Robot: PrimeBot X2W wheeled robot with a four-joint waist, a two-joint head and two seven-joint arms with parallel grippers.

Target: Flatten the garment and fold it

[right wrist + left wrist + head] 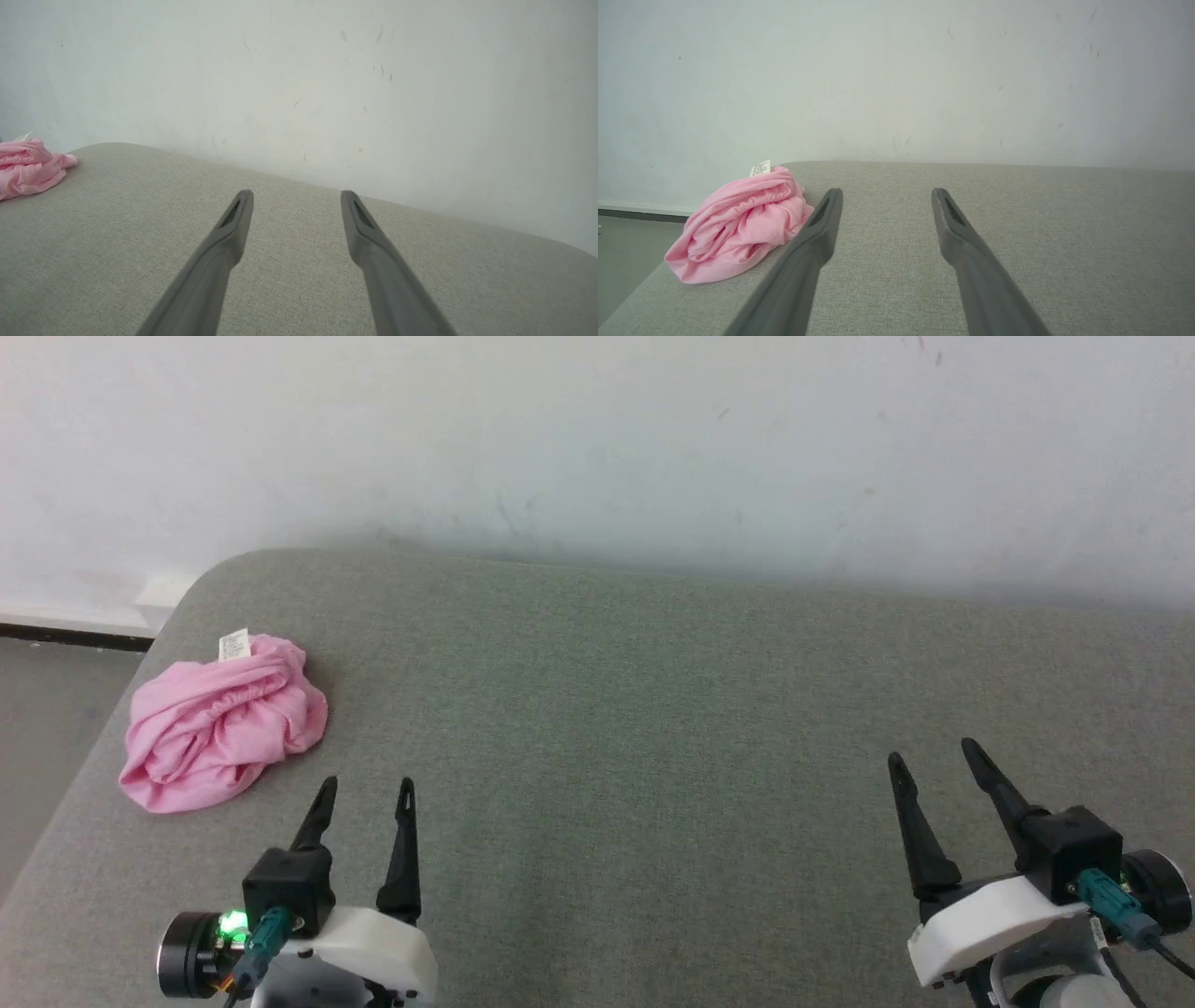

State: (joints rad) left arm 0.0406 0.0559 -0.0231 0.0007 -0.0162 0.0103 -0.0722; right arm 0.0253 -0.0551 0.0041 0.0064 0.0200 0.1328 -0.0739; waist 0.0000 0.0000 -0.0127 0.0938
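The pink shorts (pixel 222 723) lie crumpled in a heap near the left edge of the grey table (pixel 653 728), with the white care label (pixel 233 645) sticking up at the far side. My left gripper (pixel 367 789) hovers open just to the right of and nearer than the heap, fingers apart and empty. In the left wrist view the shorts (pixel 740 224) sit left of the left gripper (pixel 886 192). My right gripper (pixel 932 752) stands open over the right part of the table, far from the cloth. The right wrist view catches the shorts (pixel 28 168) at its left edge, well away from the right gripper (pixel 296 194).
A pale wall (pixel 597 439) rises right behind the table's far edge. The table's rounded left corner and edge run close beside the shorts, with floor (pixel 47 728) below. Bare grey cloth surface spreads between the two grippers.
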